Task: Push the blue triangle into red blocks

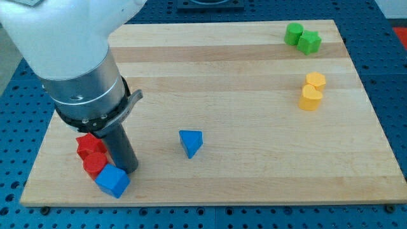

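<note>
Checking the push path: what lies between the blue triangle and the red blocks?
In the camera view, only my tip stands between the blue triangle and the red blocks, close beside the reds; otherwise bare board.

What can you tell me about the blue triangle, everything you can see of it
The blue triangle is a small solid wedge-shaped block, plain matte blue, one corner pointing to the view's bottom. It lies flat on the wooden board, a little left of centre, touching nothing. My tip and the red blocks are off to its left.

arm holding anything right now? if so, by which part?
Nothing is held; there is only a rod. My tip sits beside the red blocks and blue cube, apart from the blue triangle.
</note>
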Available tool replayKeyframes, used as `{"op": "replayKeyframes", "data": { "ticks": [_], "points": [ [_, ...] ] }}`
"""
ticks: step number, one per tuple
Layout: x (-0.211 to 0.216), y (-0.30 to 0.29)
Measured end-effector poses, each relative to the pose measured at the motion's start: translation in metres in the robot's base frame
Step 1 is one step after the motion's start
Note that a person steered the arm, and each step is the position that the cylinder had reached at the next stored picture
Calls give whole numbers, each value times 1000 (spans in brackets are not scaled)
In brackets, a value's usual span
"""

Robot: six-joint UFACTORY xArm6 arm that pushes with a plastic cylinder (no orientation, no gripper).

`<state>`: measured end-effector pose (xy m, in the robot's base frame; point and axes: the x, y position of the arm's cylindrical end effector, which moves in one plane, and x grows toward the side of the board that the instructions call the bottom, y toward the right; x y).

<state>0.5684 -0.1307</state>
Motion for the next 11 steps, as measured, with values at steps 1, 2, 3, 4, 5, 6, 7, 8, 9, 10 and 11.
{"op": "replayKeyframes", "data": {
  "ticks": [1,2,3,4,5,6,7,8,9,10,11],
  "points": [
    [-24,53],
    [-103,54],
    [-152,54],
    [-127,84],
    [-50,137],
    [-45,140],
    [-55,140],
    [-77,125],
    [-83,101],
    [-83,116],
    [-72,124]
  ]
}}
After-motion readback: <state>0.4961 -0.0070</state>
